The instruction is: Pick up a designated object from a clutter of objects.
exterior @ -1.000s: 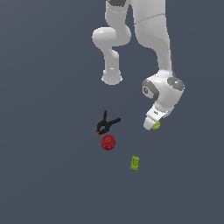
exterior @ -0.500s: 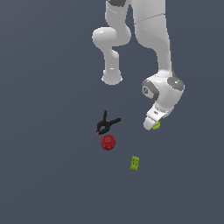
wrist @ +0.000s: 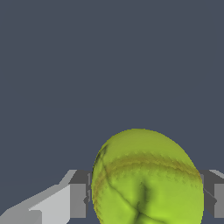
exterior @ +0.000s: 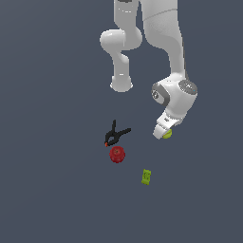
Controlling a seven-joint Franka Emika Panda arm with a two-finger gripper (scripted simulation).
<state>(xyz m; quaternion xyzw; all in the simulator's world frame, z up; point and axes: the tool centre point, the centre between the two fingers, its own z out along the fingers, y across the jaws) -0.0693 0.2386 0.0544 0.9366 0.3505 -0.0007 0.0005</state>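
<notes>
Gripper (exterior: 164, 135) pinches the tennis ball (wrist: 146, 179) at its widest part, fingers (wrist: 78, 200) at 3 and 9 o'clock; it probably is light, slightly soft, fuzzy

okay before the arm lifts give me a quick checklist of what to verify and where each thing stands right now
1. Hand is at the tennis ball, not the green box: ok.
2. Ball sits between the fingers: ok in the wrist view.
3. Fingers pressing firmly on the ball: cannot tell.
4. Ball off the floor: cannot tell.
5. Black clamp and red round object lie apart from the hand: ok.
</notes>
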